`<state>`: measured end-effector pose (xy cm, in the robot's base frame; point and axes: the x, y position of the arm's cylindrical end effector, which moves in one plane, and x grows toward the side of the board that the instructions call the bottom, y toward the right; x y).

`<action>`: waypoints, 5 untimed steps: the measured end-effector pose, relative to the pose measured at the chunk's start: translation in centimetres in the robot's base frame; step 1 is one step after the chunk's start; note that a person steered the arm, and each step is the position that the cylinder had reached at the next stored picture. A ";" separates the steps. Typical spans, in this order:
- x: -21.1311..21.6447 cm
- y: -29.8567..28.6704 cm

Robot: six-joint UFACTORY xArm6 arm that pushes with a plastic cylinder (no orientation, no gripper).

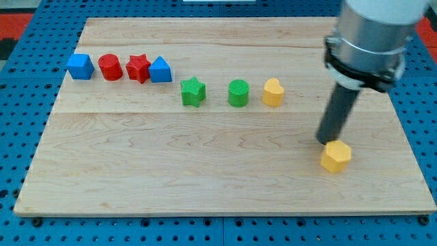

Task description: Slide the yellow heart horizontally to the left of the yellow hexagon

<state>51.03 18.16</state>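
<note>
The yellow heart (pixel 272 92) sits on the wooden board right of centre, at the right end of a row of blocks. The yellow hexagon (pixel 336 156) lies at the lower right of the board. My tip (pixel 326 141) is at the hexagon's upper left edge, touching it or very close. The rod rises from there to the arm's grey body at the view's top right. The heart is well up and to the left of my tip.
A green cylinder (pixel 238 93) and a green star (pixel 193 91) stand left of the heart. Further left, near the view's top, are a blue block (pixel 160 70), a red star (pixel 138 67), a red cylinder (pixel 110 67) and a blue cube (pixel 80 66). The wooden board (pixel 171 171) lies on a blue pegboard.
</note>
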 end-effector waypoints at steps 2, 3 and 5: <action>-5.7 0.3; -11.7 -1.2; -12.1 -7.5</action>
<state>38.91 10.69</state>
